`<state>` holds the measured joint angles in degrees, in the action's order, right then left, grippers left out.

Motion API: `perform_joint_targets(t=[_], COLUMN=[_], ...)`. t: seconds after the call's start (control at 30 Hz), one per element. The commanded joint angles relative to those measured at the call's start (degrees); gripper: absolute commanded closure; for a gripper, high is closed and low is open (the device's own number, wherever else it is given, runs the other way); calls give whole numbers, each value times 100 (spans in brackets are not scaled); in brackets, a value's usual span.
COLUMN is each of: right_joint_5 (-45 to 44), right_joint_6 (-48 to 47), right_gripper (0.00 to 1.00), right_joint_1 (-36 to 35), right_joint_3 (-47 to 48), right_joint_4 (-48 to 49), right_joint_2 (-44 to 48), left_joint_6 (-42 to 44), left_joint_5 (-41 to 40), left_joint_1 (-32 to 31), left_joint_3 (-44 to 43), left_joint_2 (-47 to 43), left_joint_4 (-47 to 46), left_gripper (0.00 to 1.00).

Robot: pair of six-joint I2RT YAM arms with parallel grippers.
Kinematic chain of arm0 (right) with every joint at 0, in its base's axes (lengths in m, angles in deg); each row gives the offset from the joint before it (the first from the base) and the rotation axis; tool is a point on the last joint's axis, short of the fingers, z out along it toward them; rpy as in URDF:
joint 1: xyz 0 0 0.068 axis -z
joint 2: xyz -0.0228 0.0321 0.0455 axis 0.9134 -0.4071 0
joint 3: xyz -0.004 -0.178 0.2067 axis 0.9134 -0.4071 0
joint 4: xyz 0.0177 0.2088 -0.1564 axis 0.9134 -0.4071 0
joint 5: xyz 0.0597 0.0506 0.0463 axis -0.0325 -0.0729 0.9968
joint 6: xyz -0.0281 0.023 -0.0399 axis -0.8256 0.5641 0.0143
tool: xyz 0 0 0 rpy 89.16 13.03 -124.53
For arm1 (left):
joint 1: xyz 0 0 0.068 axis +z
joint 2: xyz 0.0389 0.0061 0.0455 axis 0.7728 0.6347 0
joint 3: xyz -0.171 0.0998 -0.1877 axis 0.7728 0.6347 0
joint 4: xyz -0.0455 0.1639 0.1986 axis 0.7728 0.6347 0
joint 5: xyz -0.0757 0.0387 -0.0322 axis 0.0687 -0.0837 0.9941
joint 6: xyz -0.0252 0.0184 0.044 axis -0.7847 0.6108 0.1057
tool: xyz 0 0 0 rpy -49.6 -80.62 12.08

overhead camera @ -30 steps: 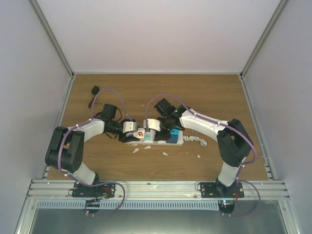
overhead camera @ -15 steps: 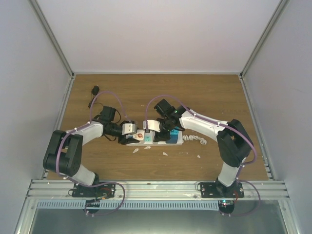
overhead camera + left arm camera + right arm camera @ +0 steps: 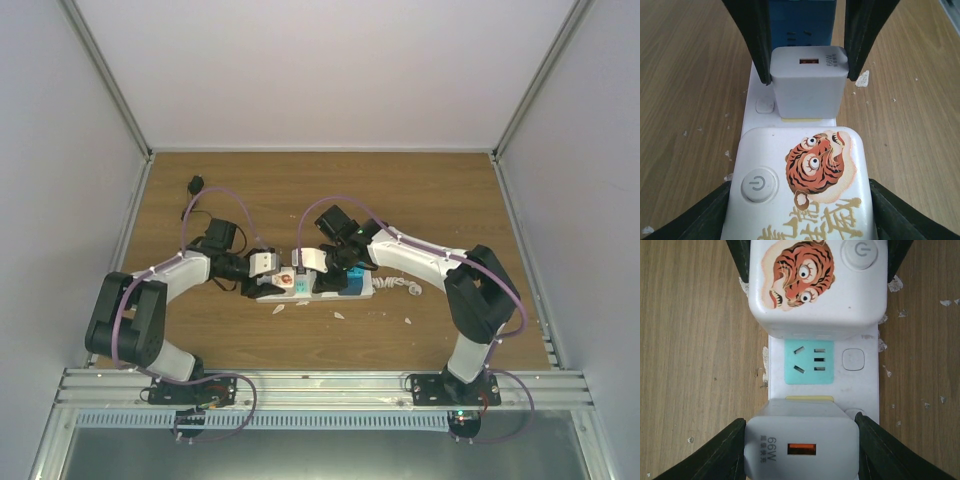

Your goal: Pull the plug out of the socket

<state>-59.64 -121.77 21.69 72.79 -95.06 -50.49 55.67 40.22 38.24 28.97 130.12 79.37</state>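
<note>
Your two arms meet over the long white power strip point(image 3: 365, 287), which lies left to right at the middle of the brown wooden surface point(image 3: 300, 190). Its coiled white cord point(image 3: 403, 287) trails off the right end. The one readable label is "66W", printed beside an orange USB port on the pale grey cube charger point(image 3: 801, 450), which stands over the strip's yellow square. At the strip's left end sits a white rounded block point(image 3: 805, 150) printed with an orange tiger face, a round power-symbol button and gold Chinese characters, which the frame edge cuts off.

Your left arm bends out at the elbow and runs its forearm low toward the centre. The left gripper point(image 3: 801, 200) has its jaws closed against both sides of the tiger block. Your right arm folds near the right edge and stretches leftward. The right gripper point(image 3: 800, 422) clamps the charger, its black fingers point(image 3: 756, 40) pressed to the sides.

The right wrist view shows a free teal outlet square point(image 3: 809, 362) between block and charger, with a small white button point(image 3: 854, 360) beside it. The left wrist view shows a blue outlet face point(image 3: 800, 25) beyond the charger. No view shows you whether the charger's pins are seated. White scraps point(image 3: 340, 316) dot the surface near the strip.
</note>
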Motion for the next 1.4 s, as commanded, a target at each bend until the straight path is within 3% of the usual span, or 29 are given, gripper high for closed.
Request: perform_joint_targets(t=[0.0,0.7,1.13,1.27,1.37], right_joint_5=[-544,-440,-450,-434,-428], right_joint_6=[-58,-75,-75,-75,-75], right_gripper=[90,90,90,90,90], right_joint_1=[6,8,4,12,8], right_joint_3=[-323,-365,-378,-378,-378], right_joint_4=[19,-20,-14,-13,-5], right_joint_2=[-295,-335,-351,-344,-353], left_joint_6=[-147,140,282,305,254], left_joint_5=[1205,980,1587,1469,922], left_joint_1=[-48,175,1041,1772,2116], left_joint_3=[-397,14,-249,-654,-1017], left_joint_2=[119,-367,-588,-697,-787], left_joint_4=[162,-88,417,679,681], left_gripper=[64,67,67,67,67])
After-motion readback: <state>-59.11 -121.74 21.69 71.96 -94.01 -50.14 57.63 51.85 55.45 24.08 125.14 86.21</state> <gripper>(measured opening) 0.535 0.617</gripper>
